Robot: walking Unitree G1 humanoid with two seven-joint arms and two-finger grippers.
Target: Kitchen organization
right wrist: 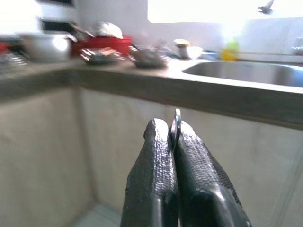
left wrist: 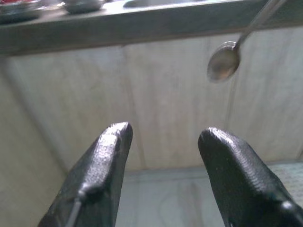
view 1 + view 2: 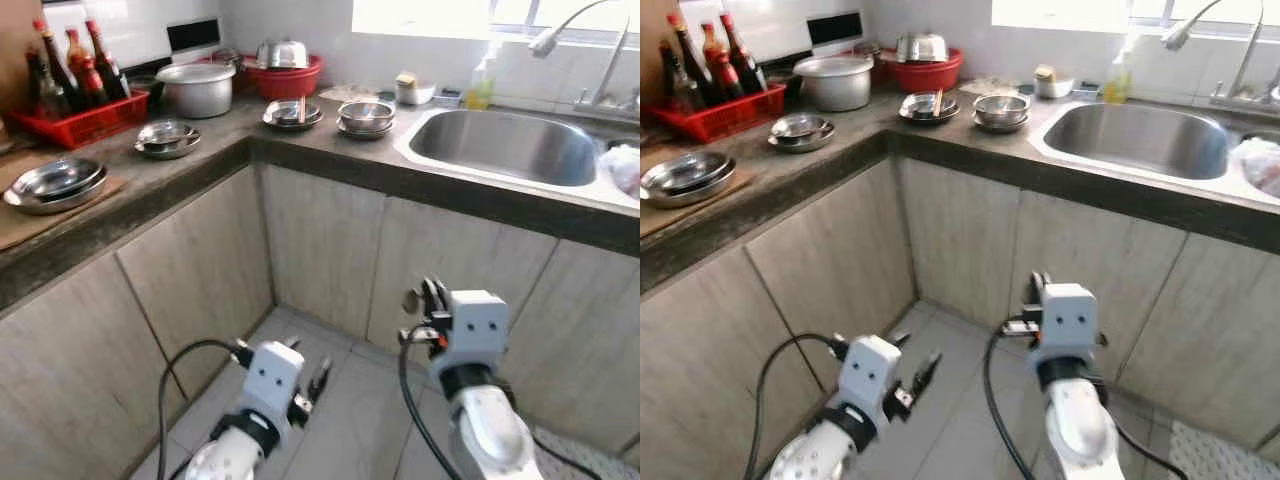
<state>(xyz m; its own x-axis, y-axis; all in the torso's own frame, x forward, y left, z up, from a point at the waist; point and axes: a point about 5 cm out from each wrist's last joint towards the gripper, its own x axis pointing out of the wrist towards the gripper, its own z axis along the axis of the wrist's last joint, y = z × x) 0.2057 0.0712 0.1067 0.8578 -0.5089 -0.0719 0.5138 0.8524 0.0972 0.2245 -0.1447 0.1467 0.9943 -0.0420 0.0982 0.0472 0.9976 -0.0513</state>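
We stand in the corner of an L-shaped counter (image 3: 330, 160), both arms in front of the cabinet doors. Our right gripper (image 1: 174, 130) is pressed together on the thin handle of a spoon (image 2: 224, 61); from the left wrist we see the bowl of that spoon hanging in the air before the cabinets, handle running up and away at a slant, so its long axis is tilted rather than level. In the head views the right gripper (image 3: 432, 300) sits below the counter edge, just under the near left rim of the sink (image 3: 505, 148). The sink lies up and slightly to our right of the spoon, the stacked steel bowls (image 3: 366, 115) up and a little to our left, both above the gripper in those views. Our left gripper (image 3: 308, 385) hangs lower, at about counter height, fingers (image 2: 106, 156) spread with nothing between them. We judge the right arm is the one to act: it carries the spoon and is nearer the sink and bowls. The move calls for a lift clear of the counter lip first, else the spoon could knock the edge.
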